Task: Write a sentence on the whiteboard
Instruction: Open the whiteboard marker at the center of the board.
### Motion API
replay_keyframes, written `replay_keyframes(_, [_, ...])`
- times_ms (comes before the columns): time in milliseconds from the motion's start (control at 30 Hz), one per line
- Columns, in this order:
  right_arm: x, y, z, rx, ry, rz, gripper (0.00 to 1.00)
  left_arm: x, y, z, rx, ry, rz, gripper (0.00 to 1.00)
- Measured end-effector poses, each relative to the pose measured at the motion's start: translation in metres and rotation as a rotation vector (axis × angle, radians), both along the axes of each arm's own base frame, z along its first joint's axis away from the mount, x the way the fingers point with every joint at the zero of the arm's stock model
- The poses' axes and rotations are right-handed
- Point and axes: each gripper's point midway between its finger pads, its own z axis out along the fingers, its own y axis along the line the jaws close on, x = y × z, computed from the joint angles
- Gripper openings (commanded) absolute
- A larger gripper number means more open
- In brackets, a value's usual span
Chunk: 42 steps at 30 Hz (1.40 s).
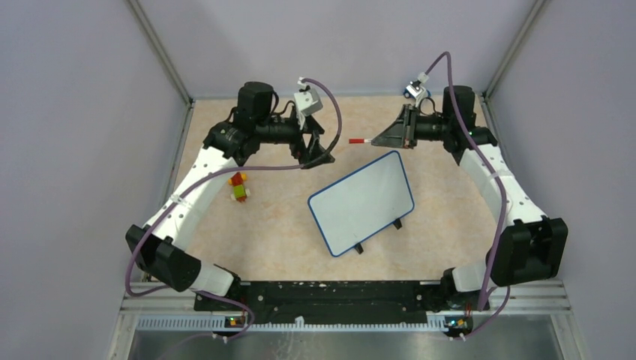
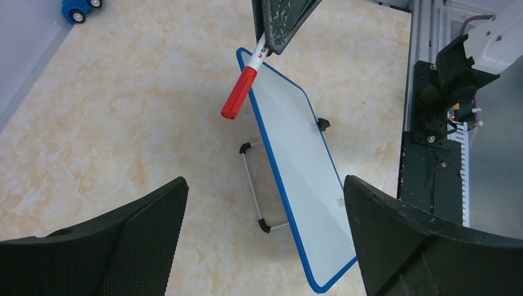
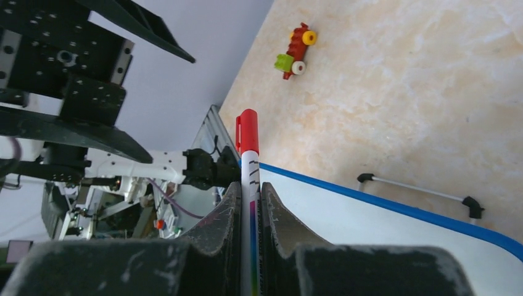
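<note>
Red cap [image 2: 238,94] still on, the marker [image 3: 249,176] cannot write yet, so the step in hand looks like uncapping. To do it well, the left hand [image 2: 265,182] should come squarely over the cap alone, pinch it short of the white barrel, and pull straight along the marker's axis while the other arm holds firm. A sideways tug would likely twist the pen in its grip.

The right hand [image 3: 250,192] is pressed together on the marker's barrel, cap end pointing out toward the left arm. The left hand is spread wide and holds nothing – its fingers frame the cap from a little way off, touching neither pen nor board.

The whiteboard [image 1: 361,202] rests on the table [image 1: 285,240] between the arms, tilted up on its feet, just below the marker and apart from it. Its face is blank – no sentence shows.
</note>
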Motion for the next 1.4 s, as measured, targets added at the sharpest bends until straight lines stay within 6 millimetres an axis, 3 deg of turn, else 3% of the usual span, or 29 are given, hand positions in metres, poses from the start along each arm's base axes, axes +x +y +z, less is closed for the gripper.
replay_keyframes(200, [-0.016,0.015,0.014,0.038,-0.010,0.088,0.00,-0.005,-0.004,-0.008,0.017,-0.027,-0.026,0.86])
replay_keyframes(400, [-0.043,0.041,0.020,0.010,-0.062,0.208,0.00,-0.024,-0.027,-0.015,0.069,-0.107,-0.102,0.68])
replay_keyframes(467, [-0.051,0.047,0.022,0.001,-0.081,0.240,0.00,-0.029,-0.033,-0.017,0.087,-0.130,-0.121,0.59])
replay_keyframes(633, [-0.060,0.054,0.021,-0.020,-0.105,0.278,0.00,-0.028,-0.039,-0.026,0.126,-0.166,-0.128,0.24])
replay_keyframes(733, [-0.059,0.053,0.019,-0.034,-0.124,0.275,0.00,-0.026,-0.037,-0.028,0.141,-0.175,-0.122,0.14])
replay_keyframes(1033, [-0.055,0.046,0.021,-0.051,-0.155,0.244,0.00,-0.024,-0.038,-0.028,0.156,-0.238,-0.129,0.00])
replay_keyframes(1333, [-0.049,0.032,0.029,-0.035,-0.141,0.219,0.00,-0.016,-0.048,-0.021,0.132,-0.341,-0.120,0.00])
replay_keyframes(1400, [-0.041,0.020,0.034,-0.038,-0.143,0.184,0.00,-0.008,-0.031,-0.030,0.188,-0.325,-0.058,0.00])
